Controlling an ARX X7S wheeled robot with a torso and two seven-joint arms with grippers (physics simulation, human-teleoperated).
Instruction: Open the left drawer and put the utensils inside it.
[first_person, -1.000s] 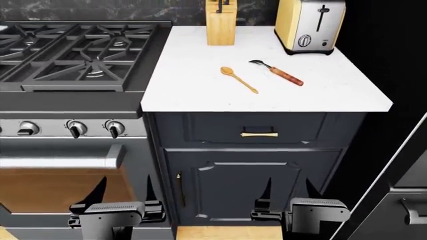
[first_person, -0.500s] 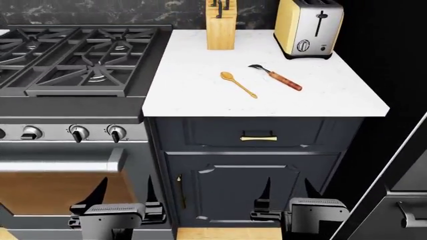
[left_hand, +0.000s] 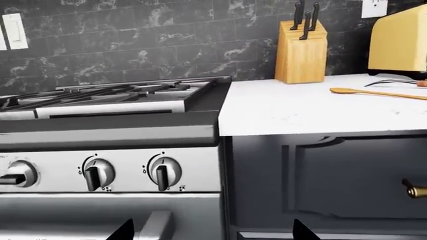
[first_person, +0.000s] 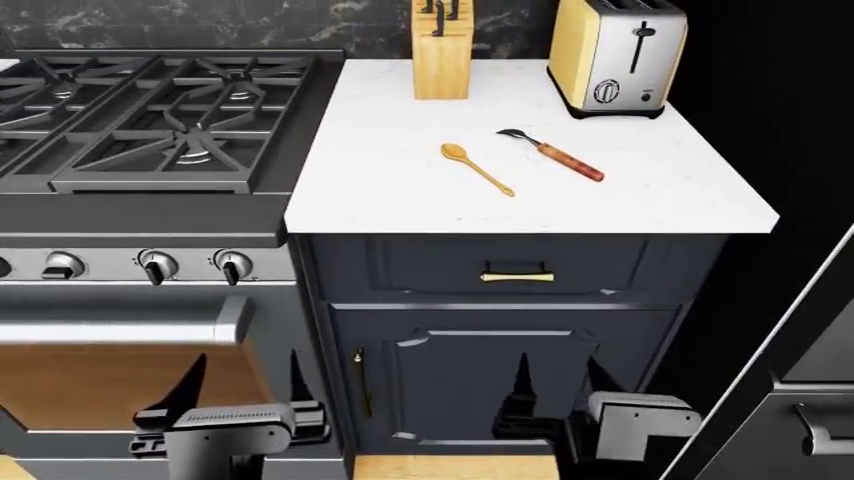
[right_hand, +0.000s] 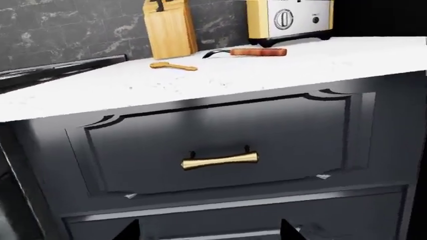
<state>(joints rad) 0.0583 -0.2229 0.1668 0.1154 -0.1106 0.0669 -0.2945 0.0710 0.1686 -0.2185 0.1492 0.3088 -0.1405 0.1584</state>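
The left drawer (first_person: 400, 262) is closed under the white counter, and its brass handle (first_person: 518, 276) faces me. On the counter lie the golden spoon (first_person: 477, 168) and, to its right, the fork (first_person: 561, 157) with a reddish handle. My right gripper (first_person: 558, 382) hangs open in front of the cabinet door, below the drawer. In the right wrist view the drawer front (right_hand: 133, 135) and handle (right_hand: 220, 160) sit just above the open right gripper (right_hand: 209, 231). My left gripper (first_person: 247, 378) is open before the oven. In its wrist view the left gripper (left_hand: 213, 232) holds nothing.
A gas stove (first_person: 160, 110) with knobs (first_person: 195, 267) and an oven handle (first_person: 120, 325) stands left of the cabinet. At the back of the counter are a knife block (first_person: 442, 55) and a yellow toaster (first_person: 618, 55). A panelled cabinet door (first_person: 441, 385) is below the drawer, and a dark appliance (first_person: 801, 400) stands at the right.
The head view shifted slightly a second ago and has since held still. My right gripper has turned and moved a little left and up toward the cabinet. The left gripper barely moved.
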